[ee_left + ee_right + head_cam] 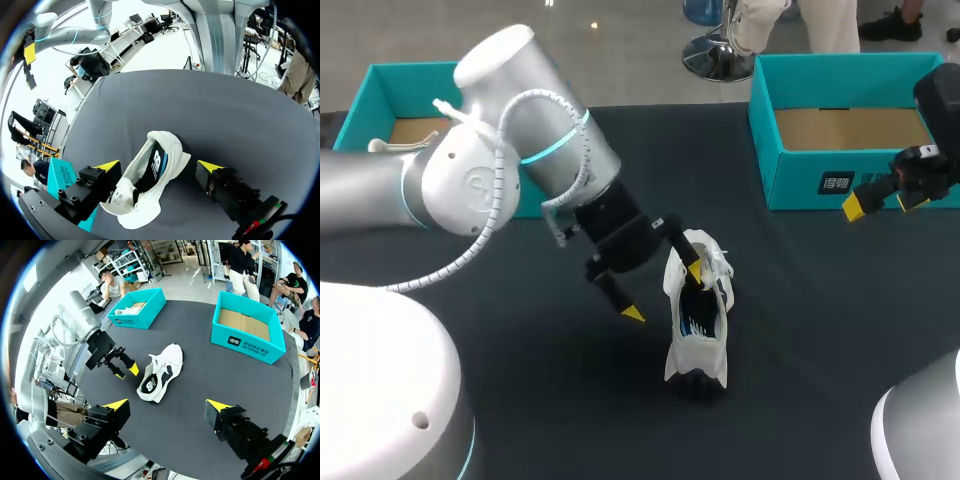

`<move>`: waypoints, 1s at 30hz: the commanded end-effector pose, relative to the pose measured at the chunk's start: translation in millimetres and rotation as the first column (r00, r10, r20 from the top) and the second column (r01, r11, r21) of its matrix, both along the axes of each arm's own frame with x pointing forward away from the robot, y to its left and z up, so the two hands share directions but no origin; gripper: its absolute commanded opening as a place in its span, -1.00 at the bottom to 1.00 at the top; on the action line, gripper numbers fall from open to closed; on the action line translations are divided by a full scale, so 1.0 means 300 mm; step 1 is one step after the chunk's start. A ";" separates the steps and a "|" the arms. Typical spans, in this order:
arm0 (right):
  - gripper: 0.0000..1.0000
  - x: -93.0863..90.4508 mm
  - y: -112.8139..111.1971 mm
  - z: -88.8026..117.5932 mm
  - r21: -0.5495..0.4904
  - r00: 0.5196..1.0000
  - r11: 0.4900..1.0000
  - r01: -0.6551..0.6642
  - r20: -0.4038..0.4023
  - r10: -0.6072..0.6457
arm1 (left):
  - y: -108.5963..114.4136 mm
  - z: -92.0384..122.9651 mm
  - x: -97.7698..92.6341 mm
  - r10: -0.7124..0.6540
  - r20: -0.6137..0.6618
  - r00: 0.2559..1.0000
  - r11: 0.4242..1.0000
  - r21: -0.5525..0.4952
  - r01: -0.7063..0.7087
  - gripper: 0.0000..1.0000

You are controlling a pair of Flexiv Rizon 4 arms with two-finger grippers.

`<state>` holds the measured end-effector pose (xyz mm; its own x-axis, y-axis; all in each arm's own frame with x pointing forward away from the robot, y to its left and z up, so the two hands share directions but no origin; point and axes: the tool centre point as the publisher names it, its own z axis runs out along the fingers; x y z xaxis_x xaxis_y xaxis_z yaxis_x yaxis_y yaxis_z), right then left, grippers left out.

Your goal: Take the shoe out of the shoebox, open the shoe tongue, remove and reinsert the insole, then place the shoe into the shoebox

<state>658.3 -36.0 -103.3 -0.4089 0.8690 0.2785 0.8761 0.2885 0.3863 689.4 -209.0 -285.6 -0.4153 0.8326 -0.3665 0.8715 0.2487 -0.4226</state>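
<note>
A white shoe (698, 325) with a dark inside stands on its sole on the dark table, near the middle. My left gripper (662, 292) hovers over it, open. One yellow fingertip (692, 270) is at the shoe's opening and the other (633, 314) stands clear to its left. In the left wrist view the shoe (150, 175) lies between the spread fingers of the gripper (159, 166), not pinched. My right gripper (882, 205) is open at the table's right side, in front of the teal shoebox (800, 185). From the right wrist, the gripper (167, 404) is empty and the shoe (160, 372) lies well ahead.
The right shoebox (247, 340) has a bare cardboard floor. A second teal box (365, 95) stands at the back left, behind my left arm, and holds another white shoe (127, 311). The dark tabletop (800, 330) surrounds the shoe.
</note>
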 end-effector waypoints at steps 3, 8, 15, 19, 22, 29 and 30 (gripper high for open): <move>1.00 0.015 0.006 0.003 -0.004 1.000 1.000 -0.002 -0.009 0.002 | -0.008 -0.001 0.007 -0.010 -0.006 1.000 1.000 0.019 0.010 1.00; 1.00 0.015 0.006 0.003 -0.004 1.000 1.000 -0.002 -0.009 0.002 | -0.043 -0.006 -0.001 -0.040 0.100 0.994 0.991 0.131 0.027 1.00; 1.00 0.015 0.006 0.003 -0.004 1.000 1.000 -0.002 -0.009 0.002 | -0.113 -0.068 0.011 -0.113 0.185 0.976 0.952 0.301 0.053 -1.00; 1.00 0.015 0.006 0.003 -0.004 1.000 1.000 -0.002 -0.009 0.002 | -0.121 -0.090 0.031 -0.125 0.177 0.976 0.945 0.321 0.063 -1.00; 1.00 0.015 0.006 0.003 -0.004 1.000 1.000 -0.002 -0.009 0.002 | -0.121 -0.111 0.045 -0.130 0.164 0.978 0.941 0.330 0.069 -1.00; 1.00 0.015 0.006 0.003 -0.004 1.000 1.000 -0.002 -0.009 0.002 | -0.120 -0.152 0.046 -0.145 0.132 0.981 0.931 0.353 0.090 -1.00; 1.00 0.015 0.006 0.003 -0.004 1.000 1.000 -0.002 -0.009 0.002 | -0.118 -0.159 0.040 -0.151 0.130 0.980 0.928 0.361 0.094 -1.00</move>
